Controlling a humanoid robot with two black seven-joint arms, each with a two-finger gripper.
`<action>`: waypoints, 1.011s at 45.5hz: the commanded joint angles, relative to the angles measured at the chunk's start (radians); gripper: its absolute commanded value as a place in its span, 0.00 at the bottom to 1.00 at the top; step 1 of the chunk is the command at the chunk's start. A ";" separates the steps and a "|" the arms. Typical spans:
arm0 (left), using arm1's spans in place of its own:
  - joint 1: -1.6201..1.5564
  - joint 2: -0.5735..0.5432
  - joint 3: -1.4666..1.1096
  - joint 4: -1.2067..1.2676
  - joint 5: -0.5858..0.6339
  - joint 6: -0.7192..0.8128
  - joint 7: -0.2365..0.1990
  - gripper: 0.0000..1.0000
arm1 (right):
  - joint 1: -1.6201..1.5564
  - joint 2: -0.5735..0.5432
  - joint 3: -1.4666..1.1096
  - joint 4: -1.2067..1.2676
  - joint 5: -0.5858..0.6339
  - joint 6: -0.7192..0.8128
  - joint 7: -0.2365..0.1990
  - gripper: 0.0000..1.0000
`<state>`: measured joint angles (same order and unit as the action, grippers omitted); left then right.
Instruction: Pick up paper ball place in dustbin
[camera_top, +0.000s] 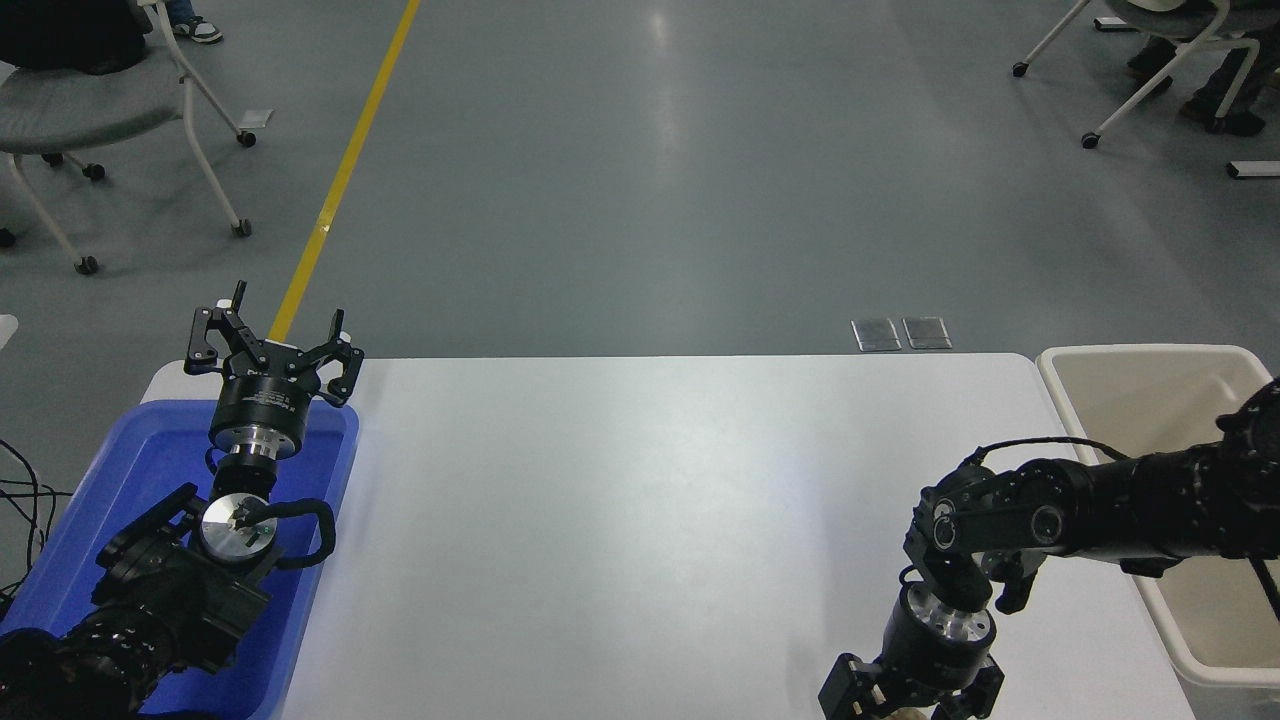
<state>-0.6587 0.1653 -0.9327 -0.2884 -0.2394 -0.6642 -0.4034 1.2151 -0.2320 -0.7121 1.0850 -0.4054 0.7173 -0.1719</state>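
Right hand (908, 708): lowered at the counter's (640, 500) near edge, towards its right corner, pointing down; largely cut off by the picture's bottom, so spread or pressed together cannot be told.
Paper ball (905, 714): only a tan sliver is seen between the right hand's fingers at the near edge; its long axis cannot be told.
Dustbin (1140, 352): set just beside the counter's right edge, its long side along that edge.
Left hand (270, 338): spread, parked over the blue tray (150, 455) at the far left corner.
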 joint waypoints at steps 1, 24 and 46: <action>-0.001 -0.001 0.000 0.000 0.000 0.000 0.000 0.99 | -0.008 -0.001 0.002 0.000 0.011 -0.102 0.000 1.00; -0.001 0.000 0.000 0.000 0.000 0.000 0.000 0.99 | -0.013 -0.004 -0.018 0.012 0.008 -0.164 0.000 1.00; 0.001 0.000 0.000 0.000 0.000 0.000 0.000 0.99 | -0.011 -0.009 -0.043 0.038 -0.003 -0.159 -0.001 0.98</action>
<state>-0.6589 0.1651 -0.9327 -0.2882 -0.2387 -0.6642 -0.4034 1.2034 -0.2406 -0.7429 1.1037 -0.4070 0.5584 -0.1728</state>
